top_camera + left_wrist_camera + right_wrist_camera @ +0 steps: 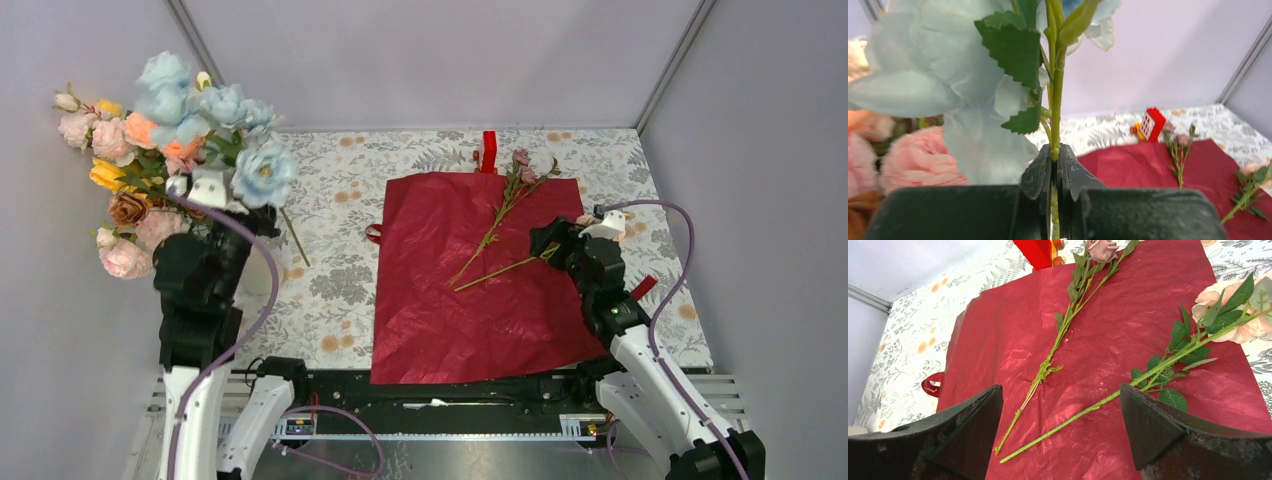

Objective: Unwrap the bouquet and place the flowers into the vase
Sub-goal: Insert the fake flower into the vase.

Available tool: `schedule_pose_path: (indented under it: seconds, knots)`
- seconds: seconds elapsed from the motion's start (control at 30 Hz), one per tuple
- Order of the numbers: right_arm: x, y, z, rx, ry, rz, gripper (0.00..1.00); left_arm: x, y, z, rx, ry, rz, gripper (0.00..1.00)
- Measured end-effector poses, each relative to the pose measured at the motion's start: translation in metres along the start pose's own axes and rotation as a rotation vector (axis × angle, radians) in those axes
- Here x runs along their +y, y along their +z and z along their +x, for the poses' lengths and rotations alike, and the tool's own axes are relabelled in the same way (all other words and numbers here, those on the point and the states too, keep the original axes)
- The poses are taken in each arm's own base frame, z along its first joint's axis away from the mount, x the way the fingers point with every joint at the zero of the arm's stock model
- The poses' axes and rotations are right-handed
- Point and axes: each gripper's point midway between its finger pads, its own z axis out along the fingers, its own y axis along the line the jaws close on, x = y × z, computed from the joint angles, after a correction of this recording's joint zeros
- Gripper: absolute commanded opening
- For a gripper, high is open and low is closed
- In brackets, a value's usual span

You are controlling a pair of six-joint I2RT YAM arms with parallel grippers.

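My left hand point(1054, 155) was clamped shut on the stem of a pale blue flower point(908, 75), raised beside the big rose bunch point(110, 140). My right hand point(1059, 390) stood wide open and empty, above a pink flower point(1068, 325) and a peach flower point(1158, 367) lying on the red paper point(998, 330) on the table point(330, 200).

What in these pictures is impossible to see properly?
- Vase: overhead, the left arm covers part of it.
- Blue flower's stem: lower end cut off by the bottom edge, left wrist view.
- Pale pink bloom: cut off by the right edge, right wrist view.
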Motion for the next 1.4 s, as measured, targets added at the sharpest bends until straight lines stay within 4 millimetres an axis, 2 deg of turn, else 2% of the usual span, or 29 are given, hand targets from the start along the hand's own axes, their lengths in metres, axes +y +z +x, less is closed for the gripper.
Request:
schedule_pose_path:
  seconds: [0.1,0.2,0.4,0.67,0.83,1.07,1.23,1.4]
  knots:
    - [-0.005,0.000,-0.002,0.002,0.022,0.000,0.93,0.001,-0.017,-0.025,-0.119,0.037,-0.012,0.00]
    - [-0.006,-0.002,-0.002,0.002,0.036,-0.013,0.93,0.014,-0.019,-0.047,-0.197,0.083,-0.082,0.00]
    - [-0.004,-0.007,-0.005,-0.005,0.053,-0.038,0.93,0.051,-0.018,-0.058,-0.217,0.129,-0.282,0.00]
    - [-0.004,-0.008,-0.006,-0.002,0.066,-0.051,0.93,0.087,-0.042,-0.077,-0.289,0.161,-0.514,0.00]
    - [-0.003,-0.010,-0.006,-0.002,0.076,-0.063,0.93,0.101,-0.058,-0.075,-0.347,0.179,-0.608,0.00]
    - [0.001,-0.015,-0.007,-0.008,0.092,-0.090,0.93,0.110,-0.055,-0.070,-0.386,0.216,-0.660,0.00]
    - [0.004,-0.018,-0.010,-0.018,0.100,-0.105,0.93,0.117,-0.043,-0.045,-0.367,0.250,-0.675,0.00]
    - [0.006,-0.025,-0.012,-0.025,0.099,-0.120,0.93,0.119,-0.038,-0.031,-0.368,0.262,-0.679,0.00]
